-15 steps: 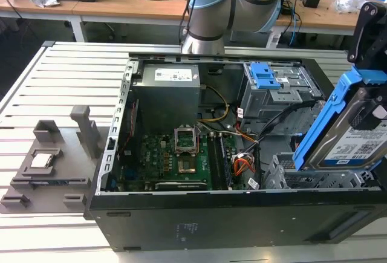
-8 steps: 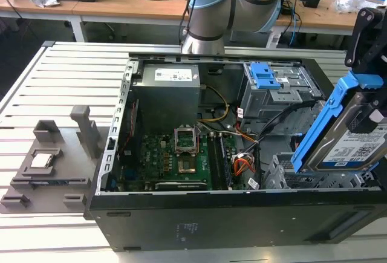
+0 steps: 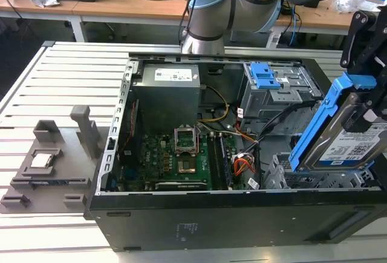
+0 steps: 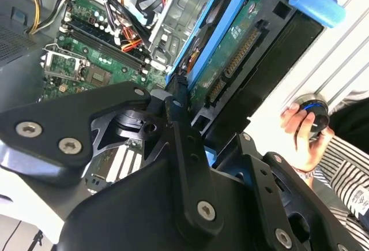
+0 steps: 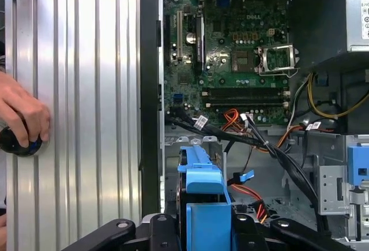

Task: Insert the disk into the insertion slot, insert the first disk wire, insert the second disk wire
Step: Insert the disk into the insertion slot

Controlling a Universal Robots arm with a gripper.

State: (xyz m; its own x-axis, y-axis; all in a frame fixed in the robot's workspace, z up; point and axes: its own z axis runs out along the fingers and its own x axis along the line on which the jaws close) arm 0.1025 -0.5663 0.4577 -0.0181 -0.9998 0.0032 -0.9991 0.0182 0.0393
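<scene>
Gripper (image 3: 364, 110) clamped on the disk (image 3: 346, 147), holding it tilted w/ its low edge right by the slot (image 3: 277, 173), abt 3 o'clock of the motherboard (image 3: 181, 154) in the exterior view, not seated yet.

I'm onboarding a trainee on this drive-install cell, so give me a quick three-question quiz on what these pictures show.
1. True or false: the disk already sits fully inside the insertion slot.
2. What does the gripper hold? A: an orange wire. B: the disk. C: nothing.
3. Fill in: the disk's carrier bracket is coloured ____.
Key: 1 false, it hangs tilted above the slot; 2 B; 3 blue.
</scene>
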